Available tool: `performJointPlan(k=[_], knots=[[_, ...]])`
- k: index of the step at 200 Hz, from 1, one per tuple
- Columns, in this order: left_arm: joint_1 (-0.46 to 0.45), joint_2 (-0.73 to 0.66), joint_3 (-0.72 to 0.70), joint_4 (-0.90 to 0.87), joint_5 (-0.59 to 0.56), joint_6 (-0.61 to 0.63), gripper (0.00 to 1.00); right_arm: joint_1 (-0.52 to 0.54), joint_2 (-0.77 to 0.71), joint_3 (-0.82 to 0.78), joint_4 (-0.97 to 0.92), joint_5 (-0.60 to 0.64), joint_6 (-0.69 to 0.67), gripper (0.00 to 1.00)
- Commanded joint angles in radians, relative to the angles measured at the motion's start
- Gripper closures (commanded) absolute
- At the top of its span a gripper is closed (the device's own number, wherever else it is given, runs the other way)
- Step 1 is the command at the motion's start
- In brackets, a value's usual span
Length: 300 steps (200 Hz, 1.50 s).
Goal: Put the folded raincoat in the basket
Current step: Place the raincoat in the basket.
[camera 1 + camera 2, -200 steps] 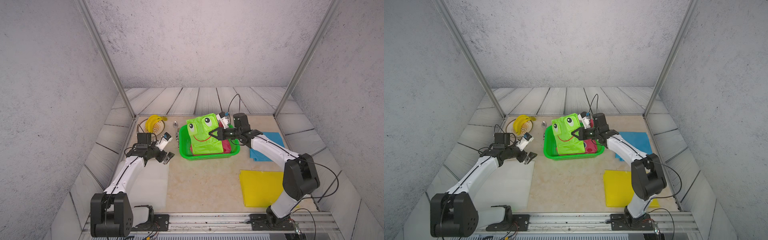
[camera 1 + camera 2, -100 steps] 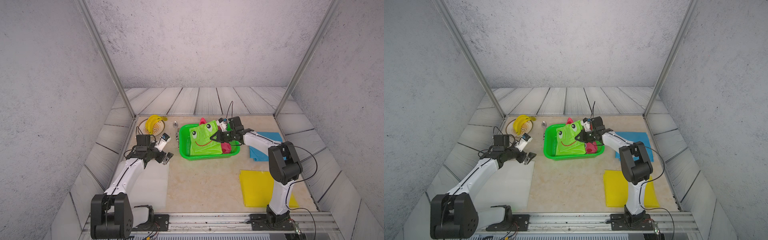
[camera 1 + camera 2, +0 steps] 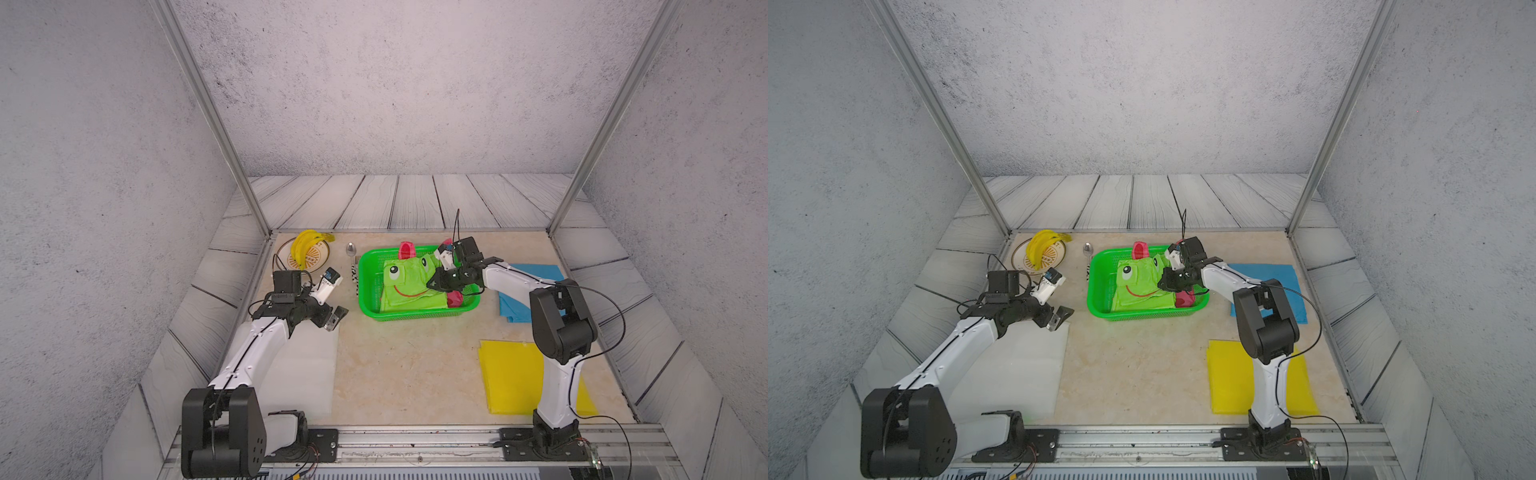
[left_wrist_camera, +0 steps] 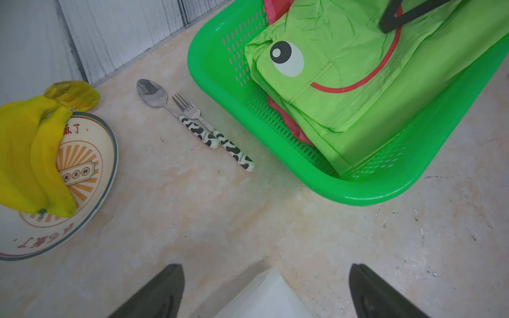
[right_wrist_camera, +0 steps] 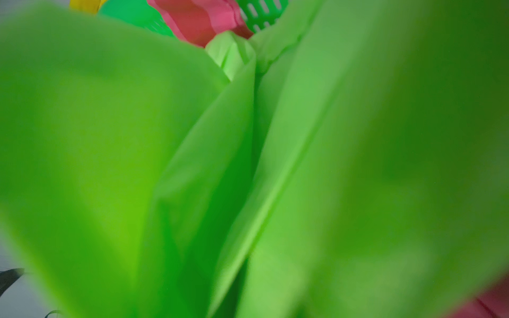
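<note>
The raincoat (image 3: 409, 282) lies inside the basket (image 3: 415, 317) at the counter's (image 3: 395, 365) far middle. My right jaws pinch its right edge, my left jaws hang apart, empty. Only letting go is left, I reckon.

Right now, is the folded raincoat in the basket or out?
In: the raincoat lies inside the basket walls, right gripper shut on it.

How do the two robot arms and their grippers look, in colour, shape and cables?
The left arm and the right arm have smooth white links between bulky black joints. Thin black cables run loosely along them. The left gripper and the right gripper are black, with tapered dark fingers and a small white block beside each. No markings are readable.
</note>
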Motion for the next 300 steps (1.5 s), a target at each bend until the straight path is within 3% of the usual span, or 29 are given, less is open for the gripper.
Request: performJointPlan(k=[1,34,59,78,118,165,209,239,274,300], knots=[[0.006,0.01,-0.013,-0.011,0.023,-0.008,0.0,-0.018,0.031,0.026,-0.065,0.057,-0.051,0.94],[0.007,0.007,-0.019,-0.01,0.045,-0.008,0.01,-0.03,0.036,0.051,-0.066,0.07,-0.12,0.9],[0.007,-0.001,-0.018,-0.019,0.041,-0.002,0.0,-0.032,0.042,0.055,-0.088,0.077,-0.145,0.7],[0.007,0.005,-0.018,-0.018,0.043,-0.002,0.01,-0.032,0.02,0.027,-0.085,0.113,-0.137,0.61],[0.007,0.011,-0.016,-0.024,0.054,-0.001,0.01,-0.032,-0.082,-0.02,-0.11,0.154,-0.141,0.55],[0.009,0.011,-0.016,-0.034,0.051,0.01,0.01,-0.03,-0.187,0.004,-0.327,0.348,-0.145,0.52],[0.009,0.031,-0.012,-0.035,0.062,0.011,0.0,0.0,-0.131,0.181,-0.674,0.303,-0.069,0.58],[0.01,0.02,-0.012,-0.043,0.046,0.019,0.0,0.083,-0.094,0.163,-0.621,0.249,-0.046,0.7],[0.014,0.005,-0.015,-0.045,0.056,0.016,0.01,0.111,0.019,0.193,-0.598,0.369,0.004,0.81],[0.021,0.021,-0.015,-0.038,0.063,0.008,0.01,0.11,0.075,0.206,-0.618,0.467,-0.005,0.82]])
